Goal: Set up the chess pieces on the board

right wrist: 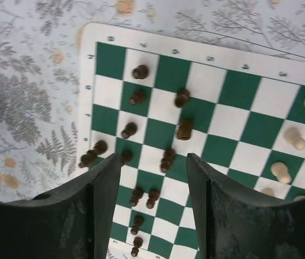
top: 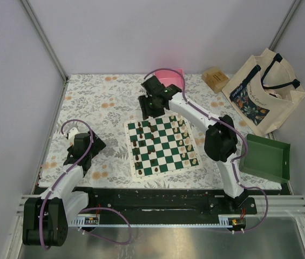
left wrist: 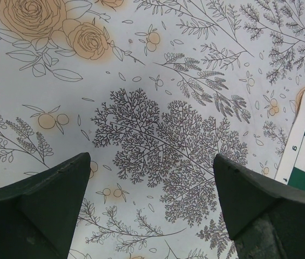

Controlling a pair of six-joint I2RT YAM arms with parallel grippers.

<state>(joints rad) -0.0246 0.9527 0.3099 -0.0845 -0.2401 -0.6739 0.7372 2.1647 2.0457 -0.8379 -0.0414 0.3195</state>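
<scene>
Two groups of chess pieces are seen on the board [top: 163, 143], which is laid flat at the middle of the floral tablecloth [top: 103, 102]. The dark pieces [right wrist: 184, 129] are gathered over its left side and the cream pieces [top: 188, 144] over its right side, only the cream set being lined up in fairly straight rows. The middle squares are left bare.

The right arm is stretched from its base at the near right across to the far left corner of the board. The right gripper [right wrist: 155, 181] is held above the dark pieces with its fingers parted; nothing is clamped between them, and several dark pieces are seen on the squares below the gap.

The left gripper [left wrist: 151, 162] is held over the tablecloth to the left of the board, its fingers spread wide and nothing held. Only a corner of the board is caught at the right edge of its wrist view.

A pink tray [top: 177, 72] is placed at the far edge. A green tray [top: 265, 157] is placed at the right, and a printed tote bag [top: 263, 93] and a small tan block [top: 215, 79] at the far right.
</scene>
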